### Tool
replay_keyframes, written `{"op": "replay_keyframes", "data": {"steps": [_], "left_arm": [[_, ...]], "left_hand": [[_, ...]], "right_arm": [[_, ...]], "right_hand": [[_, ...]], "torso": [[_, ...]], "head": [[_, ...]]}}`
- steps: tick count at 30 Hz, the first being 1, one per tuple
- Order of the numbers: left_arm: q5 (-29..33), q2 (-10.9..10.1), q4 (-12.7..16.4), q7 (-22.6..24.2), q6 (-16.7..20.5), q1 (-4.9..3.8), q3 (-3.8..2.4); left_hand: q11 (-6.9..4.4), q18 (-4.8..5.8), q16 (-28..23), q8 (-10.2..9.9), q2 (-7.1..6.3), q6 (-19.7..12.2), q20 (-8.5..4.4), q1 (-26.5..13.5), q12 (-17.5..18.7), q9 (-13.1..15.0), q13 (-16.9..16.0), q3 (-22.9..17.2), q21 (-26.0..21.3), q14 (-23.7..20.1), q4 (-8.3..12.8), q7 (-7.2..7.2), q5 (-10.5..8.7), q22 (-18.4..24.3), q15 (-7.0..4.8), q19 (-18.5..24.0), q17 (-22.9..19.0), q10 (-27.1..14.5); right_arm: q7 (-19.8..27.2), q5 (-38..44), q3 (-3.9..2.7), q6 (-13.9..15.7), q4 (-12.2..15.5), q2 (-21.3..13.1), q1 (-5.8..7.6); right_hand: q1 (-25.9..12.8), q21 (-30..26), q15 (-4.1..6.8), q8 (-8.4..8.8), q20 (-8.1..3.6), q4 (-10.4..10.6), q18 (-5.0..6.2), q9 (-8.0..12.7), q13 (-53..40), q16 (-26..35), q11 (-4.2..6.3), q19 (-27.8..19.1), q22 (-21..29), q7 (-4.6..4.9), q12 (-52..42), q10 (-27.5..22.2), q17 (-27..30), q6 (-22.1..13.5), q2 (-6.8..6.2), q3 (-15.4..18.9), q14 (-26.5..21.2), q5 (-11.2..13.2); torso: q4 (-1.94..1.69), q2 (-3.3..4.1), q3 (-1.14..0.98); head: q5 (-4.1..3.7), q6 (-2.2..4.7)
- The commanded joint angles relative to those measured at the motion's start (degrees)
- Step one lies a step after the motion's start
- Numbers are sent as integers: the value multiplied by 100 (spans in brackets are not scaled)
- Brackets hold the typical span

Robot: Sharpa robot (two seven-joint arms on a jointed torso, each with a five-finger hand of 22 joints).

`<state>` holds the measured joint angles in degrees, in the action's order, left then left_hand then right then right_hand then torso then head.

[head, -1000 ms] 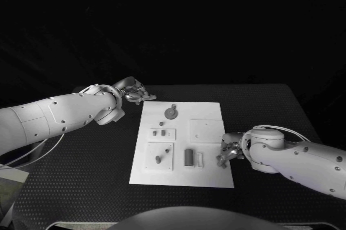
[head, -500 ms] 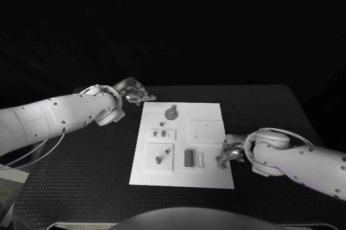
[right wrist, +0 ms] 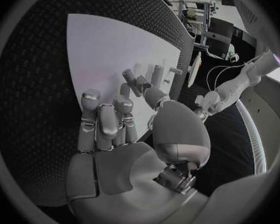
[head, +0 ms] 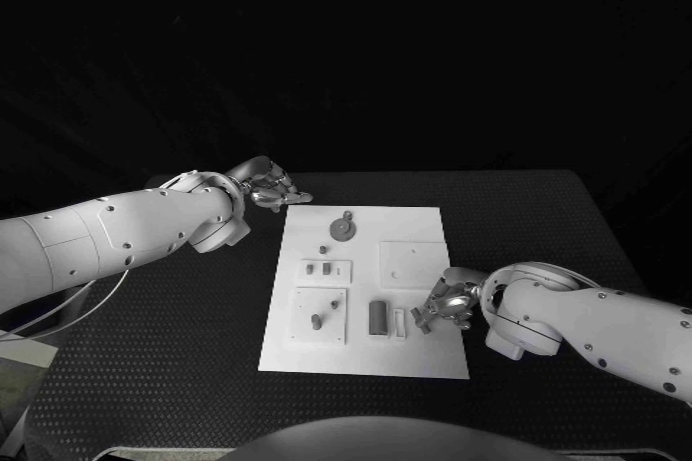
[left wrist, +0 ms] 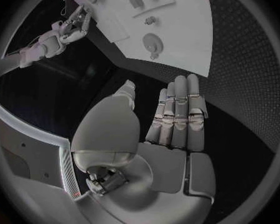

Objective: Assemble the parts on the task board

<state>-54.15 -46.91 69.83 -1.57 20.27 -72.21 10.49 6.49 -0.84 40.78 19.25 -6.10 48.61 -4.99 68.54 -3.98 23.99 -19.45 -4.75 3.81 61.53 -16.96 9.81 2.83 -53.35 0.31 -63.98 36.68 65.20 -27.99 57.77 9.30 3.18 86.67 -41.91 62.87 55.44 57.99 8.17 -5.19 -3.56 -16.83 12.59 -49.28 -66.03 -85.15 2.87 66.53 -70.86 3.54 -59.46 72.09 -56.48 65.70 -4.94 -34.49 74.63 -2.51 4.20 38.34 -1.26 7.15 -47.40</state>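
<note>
The white task board [head: 411,231] lies in the middle of the black table. On it are a round grey part [head: 343,227] at the far end, two small parts [head: 319,268] further in, and a dark upright cylinder [head: 378,316] near the front. My right hand [head: 444,306] hovers over the board's right edge, just right of the cylinder, with bent fingers and a small grey part in them. In the right wrist view, that hand [right wrist: 115,129] points its thumb towards the cylinder [right wrist: 130,78]. My left hand [head: 268,191] sits off the board's far left corner, fingers straight [left wrist: 177,114] and holding nothing.
A raised square plate [head: 411,261] sits on the board's right half and another [head: 319,314] holds small parts at the front left. Black textured table [head: 173,331] stretches to both sides of the board. The left wrist view also shows my right hand [left wrist: 74,27] across the board [left wrist: 184,40].
My right hand has shifted a little left over the board's right edge, closer to the dark cylinder. The left arm has stayed still.
</note>
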Motion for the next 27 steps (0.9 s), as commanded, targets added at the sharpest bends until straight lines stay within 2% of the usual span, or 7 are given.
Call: {"op": "replay_keyframes", "data": {"steps": [1,18,27], "left_arm": [[14,14,14,39,-58,-5,-2],[11,19,12,34,-66,-5,-2],[10,25,12,33,-71,-5,-2]], "left_hand": [[-6,-91,-29,-23,1,42,-22,82,-5,-9,6,40,13,51,6,1,7,9,3,-29,9,9],[-5,-87,-36,-28,8,47,-22,119,-4,-20,7,76,13,54,5,2,7,17,4,-32,11,9],[-5,-86,-38,-30,10,49,-22,126,-3,-23,8,86,13,55,5,2,7,19,4,-32,12,9]], "right_arm": [[67,-497,1,217,11,44,-1],[-8,-753,13,255,-227,304,-3],[-45,-797,52,49,-300,411,-5]], "right_hand": [[-38,17,17,-19,-11,14,211,3,-9,-21,2,21,-4,-13,-21,56,3,40,-24,19,15,-12],[-74,10,24,-11,-6,18,211,8,-9,-14,2,17,2,-12,-18,55,38,39,-4,31,-1,-12],[-84,8,26,-8,-4,17,211,9,-9,-9,1,15,4,-11,-17,54,62,37,1,34,-12,-12]], "torso": [[4,2,-1],[0,1,-1],[-1,1,0]], "head": [[-14,3],[-32,2],[-29,-2]]}}
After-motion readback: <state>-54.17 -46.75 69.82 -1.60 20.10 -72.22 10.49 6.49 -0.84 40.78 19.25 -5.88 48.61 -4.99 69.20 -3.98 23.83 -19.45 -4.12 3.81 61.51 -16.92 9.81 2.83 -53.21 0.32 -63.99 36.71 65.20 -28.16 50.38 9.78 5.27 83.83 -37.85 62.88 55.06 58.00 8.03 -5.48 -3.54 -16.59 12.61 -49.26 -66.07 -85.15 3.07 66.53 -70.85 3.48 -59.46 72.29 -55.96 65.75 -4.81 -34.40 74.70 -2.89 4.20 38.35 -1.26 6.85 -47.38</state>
